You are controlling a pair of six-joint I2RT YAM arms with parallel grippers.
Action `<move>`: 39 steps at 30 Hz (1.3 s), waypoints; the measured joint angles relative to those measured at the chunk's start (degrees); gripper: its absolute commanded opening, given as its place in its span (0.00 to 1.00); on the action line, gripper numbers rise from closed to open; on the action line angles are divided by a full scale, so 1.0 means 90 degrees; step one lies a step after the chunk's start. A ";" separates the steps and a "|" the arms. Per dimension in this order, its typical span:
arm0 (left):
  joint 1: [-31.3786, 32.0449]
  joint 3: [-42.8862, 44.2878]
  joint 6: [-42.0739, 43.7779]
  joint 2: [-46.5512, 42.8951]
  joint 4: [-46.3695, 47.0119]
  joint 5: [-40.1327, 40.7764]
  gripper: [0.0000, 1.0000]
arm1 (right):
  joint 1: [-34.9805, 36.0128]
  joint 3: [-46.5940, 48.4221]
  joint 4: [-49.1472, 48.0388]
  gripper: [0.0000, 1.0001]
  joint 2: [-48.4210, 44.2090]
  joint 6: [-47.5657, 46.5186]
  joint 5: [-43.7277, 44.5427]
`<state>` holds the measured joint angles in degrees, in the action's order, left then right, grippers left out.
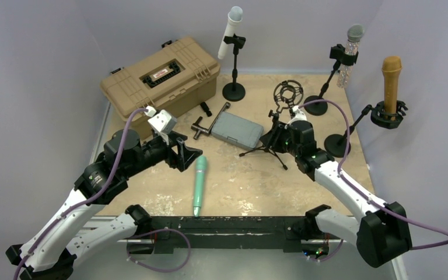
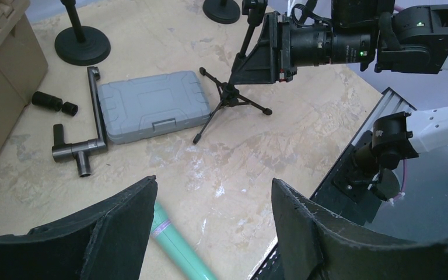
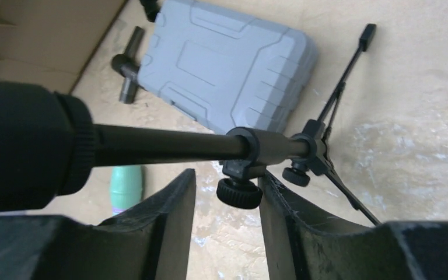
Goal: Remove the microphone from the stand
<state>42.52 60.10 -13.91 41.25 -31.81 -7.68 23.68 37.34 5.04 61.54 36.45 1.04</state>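
your landmark is the grey case (image 1: 237,129), lying flat mid-table.

the green mic (image 1: 199,184) lies flat on the table to the near-left of the case, apart from it, thicker end toward the case. it's off the tripod stand (image 1: 275,140), which stands just right of the case w/ one leg foot just beside the case's near corner.

l gripper (image 2: 213,186) hangs over the mic, near-left of the case. jaws are wide apart w/ nothing between them, and the mic shows on the table below the left finger.

r gripper (image 3: 226,175) is at the stand's pole (image 3: 163,146), right of the case. its fingers (image 3: 169,233) straddle the clamp knob (image 3: 239,192) under the pole. jaws are only narrowly apart: one finger looks to be against the knob, the other shows a gap, so you've got no real grip on it.

tan box (image 1: 163,79) sits far-left of the case. t-shaped tool (image 1: 207,123) lies along the case's left edge; can't tell if it touches. behind and right of the case, three other mics stand in their own holders: white mic (image 1: 231,32), clear-bodied mic (image 1: 350,52), brown mic (image 1: 391,81).
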 measured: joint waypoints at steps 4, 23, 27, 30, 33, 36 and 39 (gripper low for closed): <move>0.0000 0.0000 0.0002 -0.0002 -0.0002 0.0000 0.70 | -0.0641 -0.0274 -0.0573 0.59 0.0010 0.0262 -0.1290; 0.0000 0.0000 0.0002 -0.0015 -0.0005 0.0000 0.70 | -0.1909 -0.0923 -0.1834 0.29 0.0180 0.1379 -0.3473; 0.0000 0.0000 0.0002 -0.0017 -0.0002 0.0000 0.70 | -0.1904 -0.0891 -0.1787 0.00 0.0216 0.1345 -0.3439; 0.0000 0.0000 0.0002 -0.0027 -0.0005 0.0000 0.70 | -0.1836 -0.0748 -0.1496 0.00 0.0187 0.1158 -0.3169; 0.0000 0.0000 0.0002 -0.0029 -0.0002 0.0000 0.70 | -0.1481 -0.0483 -0.0852 0.00 0.0000 0.0850 -0.2215; 0.0000 0.0000 0.0002 -0.0022 -0.0002 0.0000 0.70 | -0.0811 -0.0236 -0.0214 0.00 -0.0187 0.0585 -0.0979; 0.0000 0.0000 0.0002 -0.0005 -0.0002 0.0000 0.70 | -0.0396 -0.0063 0.0114 0.00 -0.0199 0.0435 -0.0185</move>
<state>42.52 60.10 -13.89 41.21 -31.83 -7.68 20.12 36.77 6.07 59.75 40.36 -0.62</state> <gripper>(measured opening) 0.702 0.209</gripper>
